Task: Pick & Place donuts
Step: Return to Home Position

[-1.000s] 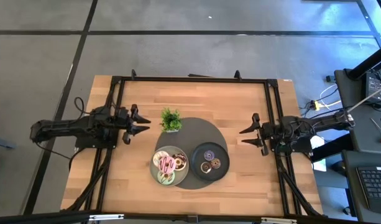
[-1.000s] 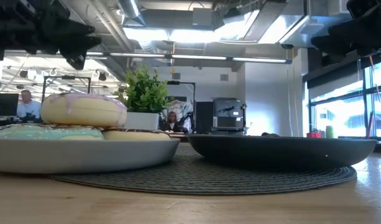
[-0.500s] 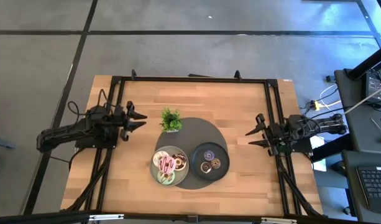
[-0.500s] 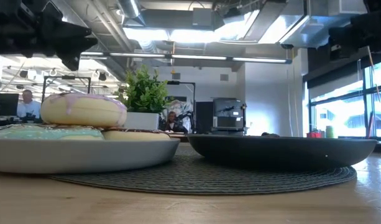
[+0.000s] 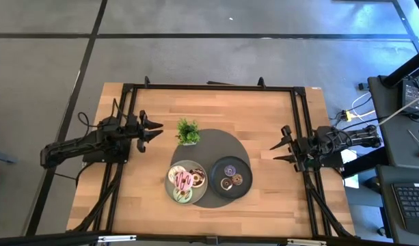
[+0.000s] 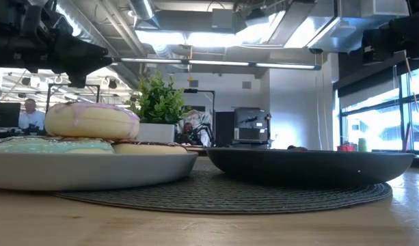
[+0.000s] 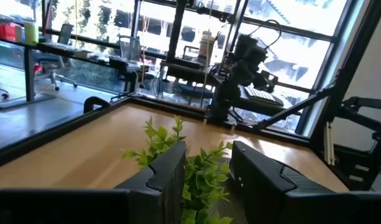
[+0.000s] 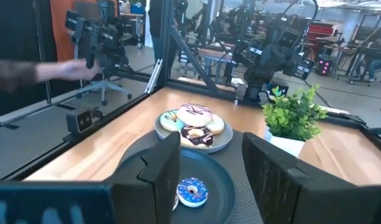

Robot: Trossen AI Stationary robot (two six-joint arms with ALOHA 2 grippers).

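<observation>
Two claws, both released: left gripper (image 5: 152,130) near the plant (image 5: 188,131), right gripper (image 5: 277,145) at the right edge of the table (image 5: 216,102); donuts (image 5: 184,181) lie on plates (image 5: 242,167).

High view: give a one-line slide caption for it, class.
Left claw and right claw, open, flank donuts set on a grey plate and a dark plate.

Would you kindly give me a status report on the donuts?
Left hand open, empty, facing the plant. Right hand open, empty, at right edge of table. Donuts sit on grey plate and dark plate.
</observation>
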